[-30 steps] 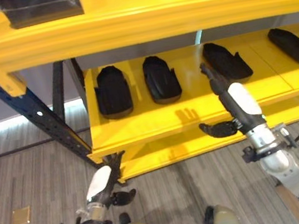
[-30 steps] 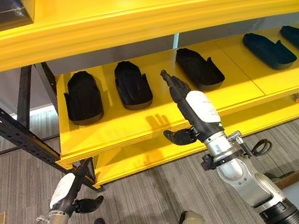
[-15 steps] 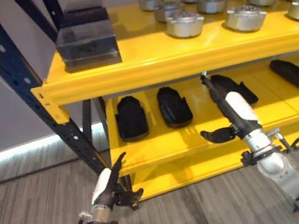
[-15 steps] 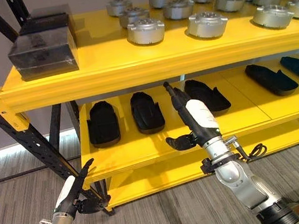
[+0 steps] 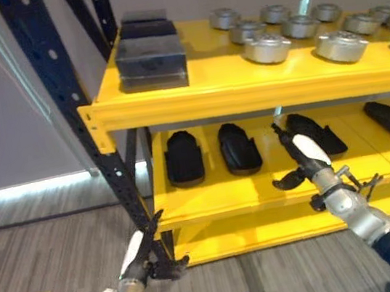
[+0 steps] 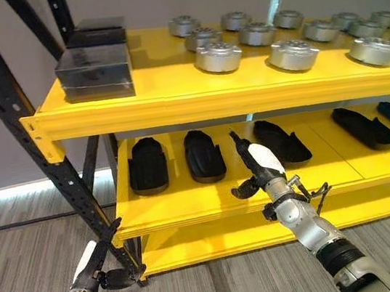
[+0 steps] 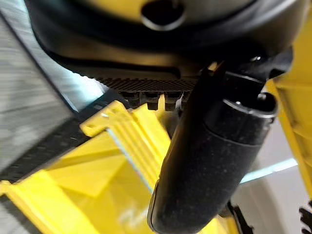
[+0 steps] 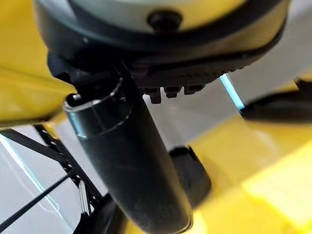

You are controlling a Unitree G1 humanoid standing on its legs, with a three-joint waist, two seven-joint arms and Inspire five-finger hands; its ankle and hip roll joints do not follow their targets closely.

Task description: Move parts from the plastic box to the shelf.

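Note:
Several black elongated parts [image 5: 182,157] lie in a row on the yellow shelf's middle board [image 6: 189,205]. My right hand [image 6: 260,165] is raised in front of that board, close to the third black part [image 6: 280,140]. Its fingers are straight, its thumb [image 8: 131,161] sticks out, and it is open and empty. My left hand [image 5: 141,251] hangs low by the rack's front left corner, open with nothing in it. Its thumb [image 7: 209,156] shows against the yellow frame.
Several round silver parts [image 5: 266,48] and two stacks of dark boxes [image 6: 93,62] stand on the top board. A dark blue upright [image 5: 61,85] rises at the rack's left. A lower yellow board [image 5: 266,227] sits near the grey striped floor [image 6: 19,246].
The camera has tilted up and drawn back, so the top board with the silver parts now shows. Both hands stay open and empty, and the right hand is still before the middle board.

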